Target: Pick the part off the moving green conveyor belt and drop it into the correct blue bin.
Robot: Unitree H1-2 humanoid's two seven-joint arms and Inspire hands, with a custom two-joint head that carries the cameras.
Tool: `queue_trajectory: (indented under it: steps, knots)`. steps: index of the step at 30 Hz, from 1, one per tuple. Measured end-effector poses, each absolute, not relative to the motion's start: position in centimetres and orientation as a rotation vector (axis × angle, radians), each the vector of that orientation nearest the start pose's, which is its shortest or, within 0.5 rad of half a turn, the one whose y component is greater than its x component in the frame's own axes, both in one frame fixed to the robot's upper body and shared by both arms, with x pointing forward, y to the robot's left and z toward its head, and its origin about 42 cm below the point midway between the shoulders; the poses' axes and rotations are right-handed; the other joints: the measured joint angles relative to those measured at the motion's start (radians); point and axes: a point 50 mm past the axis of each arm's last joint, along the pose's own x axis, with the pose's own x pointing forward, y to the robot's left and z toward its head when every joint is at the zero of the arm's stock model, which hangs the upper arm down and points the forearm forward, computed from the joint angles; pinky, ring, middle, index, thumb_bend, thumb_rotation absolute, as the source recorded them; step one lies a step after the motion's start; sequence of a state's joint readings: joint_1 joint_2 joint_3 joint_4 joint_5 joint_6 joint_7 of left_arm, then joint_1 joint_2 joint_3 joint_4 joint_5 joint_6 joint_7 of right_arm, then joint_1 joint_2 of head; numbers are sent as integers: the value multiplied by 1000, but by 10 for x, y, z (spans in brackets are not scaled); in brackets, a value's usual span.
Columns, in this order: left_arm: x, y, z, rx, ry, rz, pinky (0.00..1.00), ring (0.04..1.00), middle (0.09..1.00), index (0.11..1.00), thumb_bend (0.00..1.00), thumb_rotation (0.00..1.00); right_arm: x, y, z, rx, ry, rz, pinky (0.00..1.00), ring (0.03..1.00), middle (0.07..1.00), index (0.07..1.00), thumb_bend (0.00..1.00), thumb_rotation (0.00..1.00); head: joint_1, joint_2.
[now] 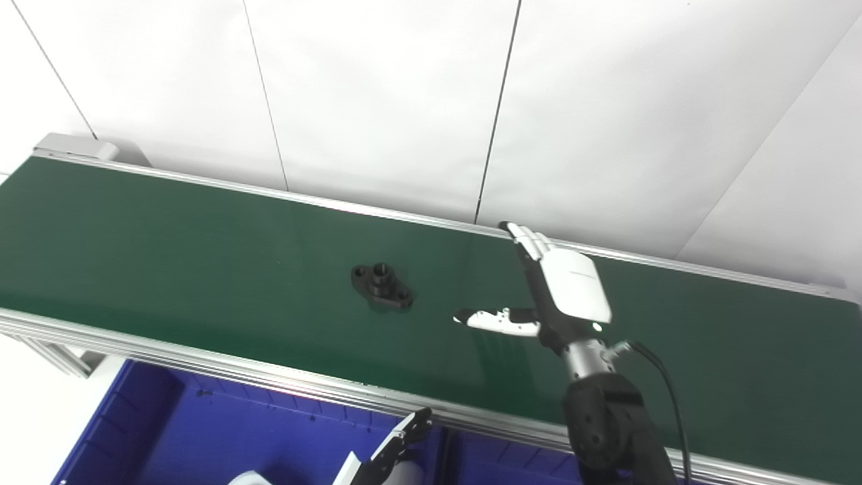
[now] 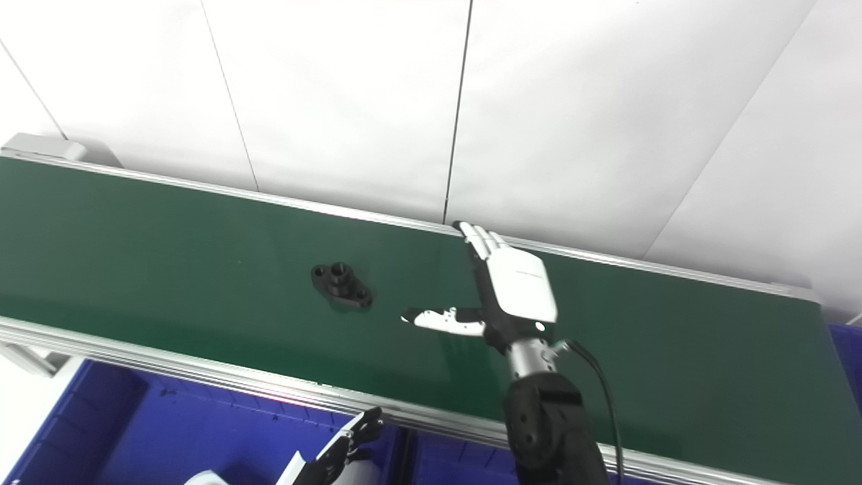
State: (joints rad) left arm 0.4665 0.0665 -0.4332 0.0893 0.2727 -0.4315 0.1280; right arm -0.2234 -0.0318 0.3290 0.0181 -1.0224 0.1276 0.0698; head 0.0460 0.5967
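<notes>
A black part (image 1: 381,285) — a flat flange with a hole at each end and a raised round boss in the middle — lies on the green conveyor belt (image 1: 168,242), roughly midway between the belt's near and far rails and free of any hand. To its right, near but not touching, the robot's right hand (image 1: 559,289) hangs over the belt with its white back plate turned toward the camera. The fingers (image 1: 528,241) are held straight and pressed together, pointing toward the far rail, while the thumb (image 1: 488,319) juts out sideways toward the part, so the hand is spread wide and holds nothing. Its dark forearm (image 1: 609,431) rises from the bottom edge, a black cable (image 1: 663,384) looping off the wrist.

Below the belt's aluminium near rail (image 1: 269,377), a blue bin (image 1: 222,431) sits with its floor showing. The left hand (image 1: 397,448) pokes up over the right-hand part of this bin — only dark fingertips and a bit of white casing are in view, and whether it is spread or closed cannot be told. A sliver of a second blue bin (image 2: 850,340) shows past the belt's right end. White wall panels (image 1: 404,87) fill the background.
</notes>
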Motion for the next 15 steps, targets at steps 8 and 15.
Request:
queue_trajectory:
  steps: [8,15]
  knots:
    - [85,134,16,156,66,-307,819,893,909,931,628,757,353,-105,135,-1130,-177,282,725,856,909,902,921,655,6,2]
    - [85,134,16,155,66,-307,819,890,913,931,648,762,361,-97,128,-1148,-150,312,721,855,903,903,926,666,28,5]
